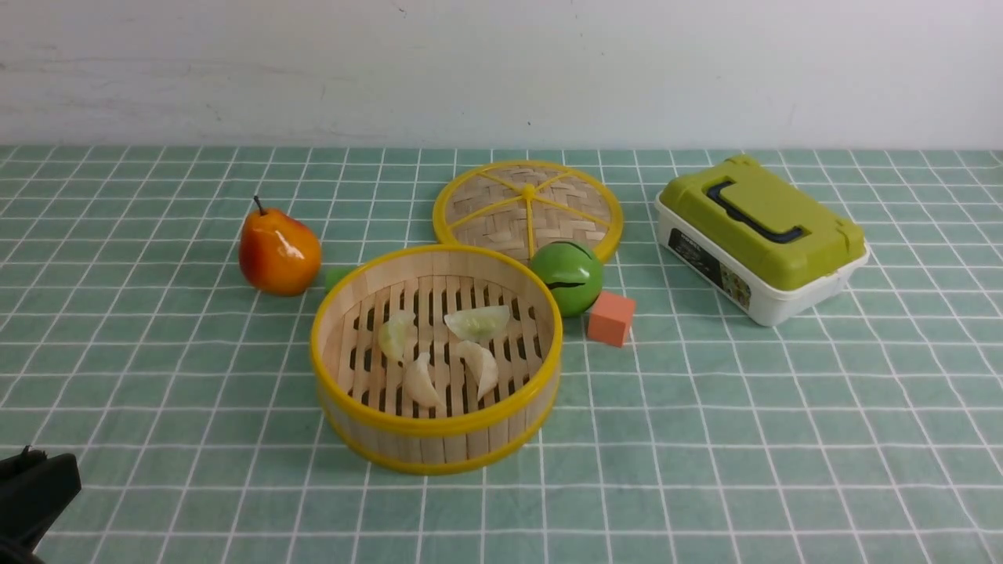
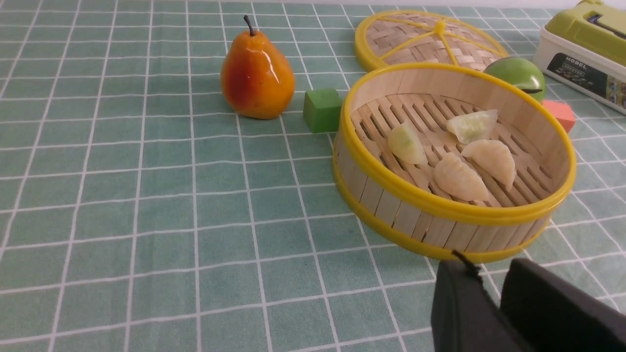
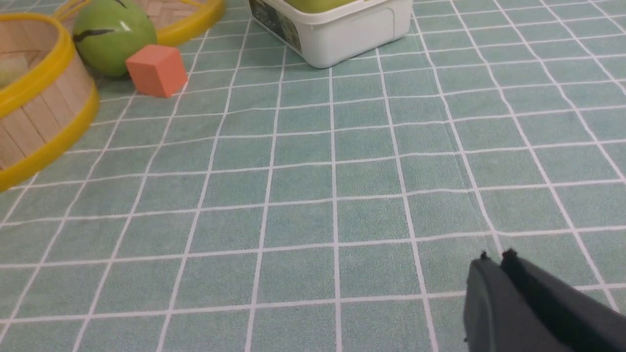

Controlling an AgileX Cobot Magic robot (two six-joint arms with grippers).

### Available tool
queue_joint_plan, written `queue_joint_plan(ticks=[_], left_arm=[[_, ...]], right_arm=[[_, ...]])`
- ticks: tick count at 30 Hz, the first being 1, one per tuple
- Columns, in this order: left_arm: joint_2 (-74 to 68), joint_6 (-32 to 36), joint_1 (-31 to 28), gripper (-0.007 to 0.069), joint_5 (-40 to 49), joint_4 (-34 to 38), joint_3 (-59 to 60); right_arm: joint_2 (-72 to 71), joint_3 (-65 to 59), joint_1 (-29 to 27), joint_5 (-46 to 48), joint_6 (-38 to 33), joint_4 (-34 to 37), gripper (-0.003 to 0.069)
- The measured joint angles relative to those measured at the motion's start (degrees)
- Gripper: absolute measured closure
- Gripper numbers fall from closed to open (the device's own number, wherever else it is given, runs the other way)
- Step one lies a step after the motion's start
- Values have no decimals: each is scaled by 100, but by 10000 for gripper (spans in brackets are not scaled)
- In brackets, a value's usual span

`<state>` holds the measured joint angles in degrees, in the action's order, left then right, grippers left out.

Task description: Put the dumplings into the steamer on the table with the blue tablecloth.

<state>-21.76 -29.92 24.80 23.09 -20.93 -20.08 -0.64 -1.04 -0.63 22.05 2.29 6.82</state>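
Note:
The round bamboo steamer (image 1: 435, 427) stands mid-table on the blue tablecloth (image 1: 705, 439). Several pale dumplings lie on its slatted floor, among them one greenish dumpling (image 1: 478, 321) and one cream dumpling (image 1: 421, 381). The left wrist view shows them too, such as a cream dumpling (image 2: 459, 178). My left gripper (image 2: 489, 268) hovers well short of the steamer, off to its left, open a little and empty; its dark body (image 1: 35, 486) shows at the front view's bottom left. My right gripper (image 3: 496, 258) is shut on nothing, above bare cloth to the right of the steamer (image 3: 44, 112).
An orange-red pear (image 1: 278, 251) and a green cube (image 2: 322, 109) sit left of the steamer. Behind it lies a flat woven lid (image 1: 526, 205). A green ball (image 1: 567, 274) and an orange cube (image 1: 611, 317) sit at its right. A green-lidded white box (image 1: 760, 235) stands far right.

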Motion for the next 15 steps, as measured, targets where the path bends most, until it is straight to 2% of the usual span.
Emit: queue_joint_plan(ticks=[15], left_arm=[[101, 0, 0, 481, 0, 0, 55]], right_arm=[[0, 0, -2, 0, 0, 0, 606]])
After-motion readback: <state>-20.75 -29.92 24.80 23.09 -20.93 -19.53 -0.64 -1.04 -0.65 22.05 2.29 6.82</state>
